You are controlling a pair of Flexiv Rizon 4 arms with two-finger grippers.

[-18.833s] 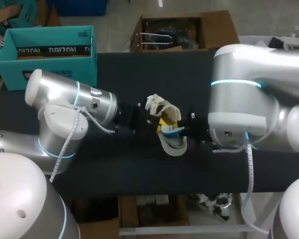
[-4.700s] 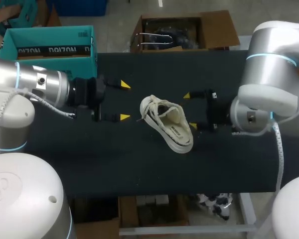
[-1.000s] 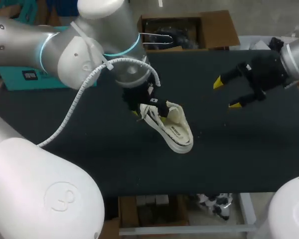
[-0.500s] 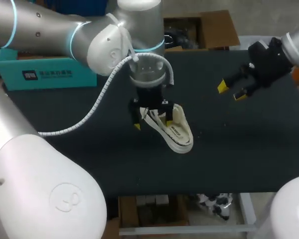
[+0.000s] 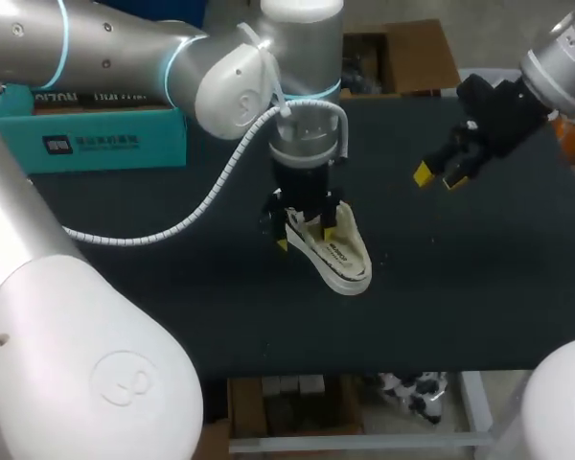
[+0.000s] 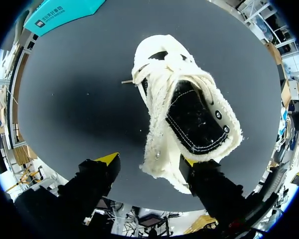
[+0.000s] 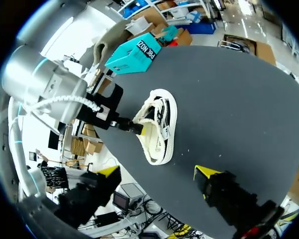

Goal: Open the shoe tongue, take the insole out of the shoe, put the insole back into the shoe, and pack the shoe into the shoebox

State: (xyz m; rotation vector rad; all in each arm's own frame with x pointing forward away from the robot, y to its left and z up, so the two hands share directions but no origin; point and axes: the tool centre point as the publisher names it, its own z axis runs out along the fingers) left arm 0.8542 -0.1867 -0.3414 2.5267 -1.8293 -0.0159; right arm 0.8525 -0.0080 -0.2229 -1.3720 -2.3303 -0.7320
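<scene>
Cream, fleece-lined shoe (image 5: 340, 254) lies mid-worktop with no loose insole showing, so packing looks next. Your left fingers (image 6: 107, 160) hang open astride one end. Right fingers (image 5: 422, 175) are open near the far right corner. Close on the shoe, then carry it to the teal shoebox (image 5: 86, 129) at the far left corner.

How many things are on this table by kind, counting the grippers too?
shoe: 1
teal shoebox: 1
grippers: 2, the left gripper and the right gripper
Total: 4
</scene>
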